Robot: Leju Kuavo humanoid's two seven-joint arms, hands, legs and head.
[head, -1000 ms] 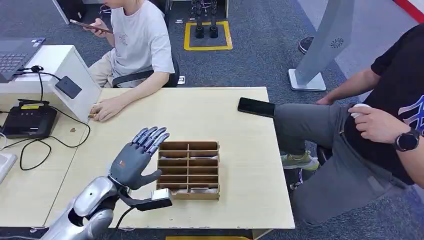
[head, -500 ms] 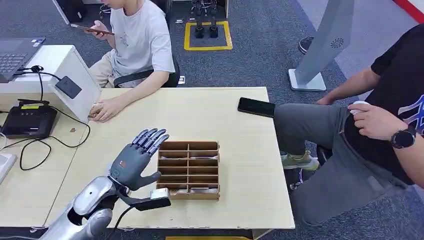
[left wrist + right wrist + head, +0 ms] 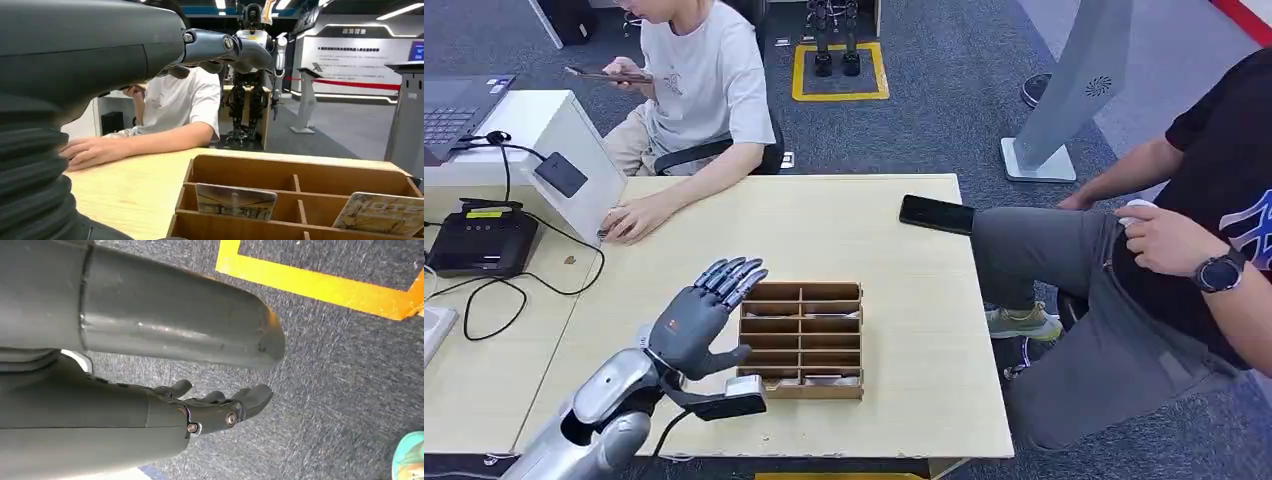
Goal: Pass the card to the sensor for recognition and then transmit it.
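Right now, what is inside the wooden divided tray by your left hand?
The wooden divided tray holds a few cards standing in its slots; the left wrist view shows two printed cards. The left hand hovers open beside it. Slot bottoms are hidden by dividers.

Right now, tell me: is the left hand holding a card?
No, the left hand hovers open beside the wooden tray, fingers spread, and the cards sit in their slots.

Left hand (image 3: 696, 322): matt dark-grey plastic, on a glossy silver metal arm (image 3: 599, 410). Compartment tray (image 3: 802, 340) is bare unfinished wood, table (image 3: 844, 230) a smooth pale wood laminate. Cards (image 3: 235, 201) look like printed glossy stock; floor (image 3: 340, 365) is rough grey carpet.
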